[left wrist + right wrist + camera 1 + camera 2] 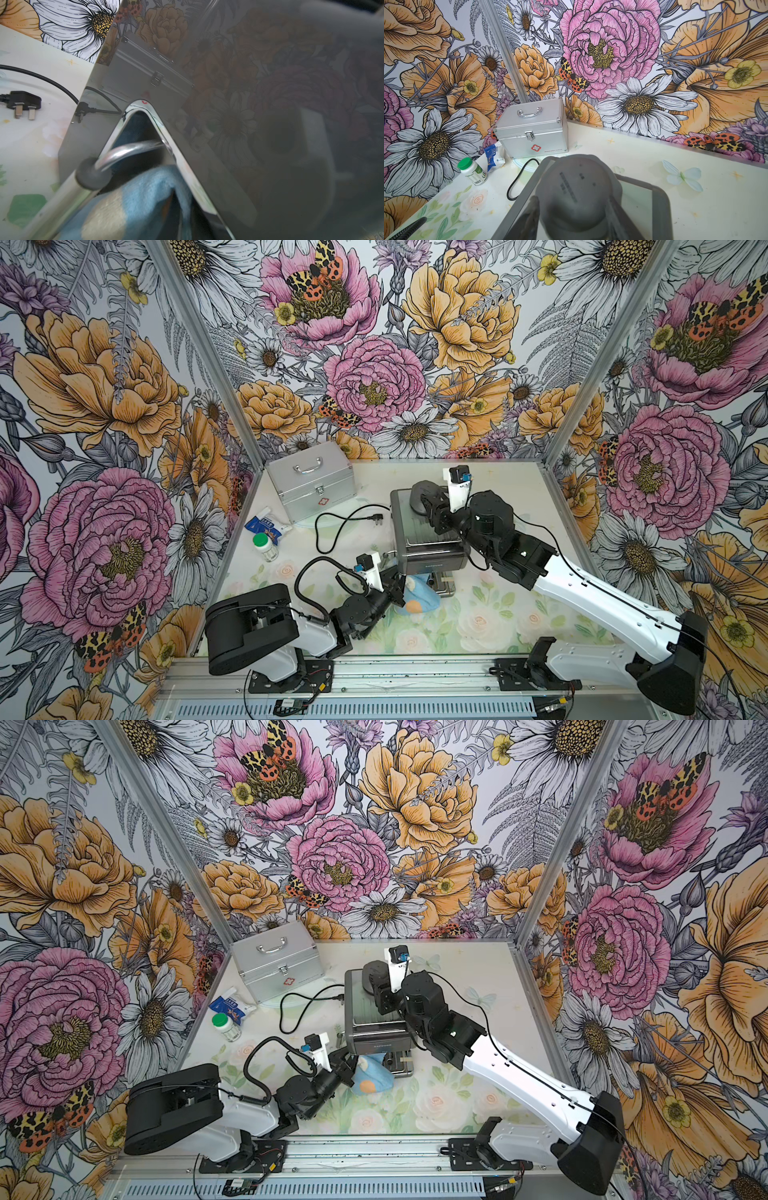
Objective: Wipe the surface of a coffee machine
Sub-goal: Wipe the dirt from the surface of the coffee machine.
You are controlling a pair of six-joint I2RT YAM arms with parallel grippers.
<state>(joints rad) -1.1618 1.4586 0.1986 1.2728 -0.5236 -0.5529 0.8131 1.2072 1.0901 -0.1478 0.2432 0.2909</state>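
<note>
The coffee machine [419, 539] [370, 1019] stands mid-table, dark grey with a brushed-steel top. My right gripper [428, 504] [574, 218] reaches over the top and is shut on the machine's grey domed knob [575, 187], one finger on each side. My left gripper [397, 591] [347, 1067] sits low at the machine's front left corner. It is shut on a blue cloth [419, 597] [145, 197] with orange and beige patches. In the left wrist view the cloth lies against the glossy dark side panel [249, 124], beside the steel steam wand [116, 153]; the fingers themselves are hidden.
A silver case [309, 485] with a handle and red cross stands at the back left. The black cord and plug [332, 526] loop on the table left of the machine. A green-capped bottle [265, 545] and a blue packet [266, 526] lie by the left wall.
</note>
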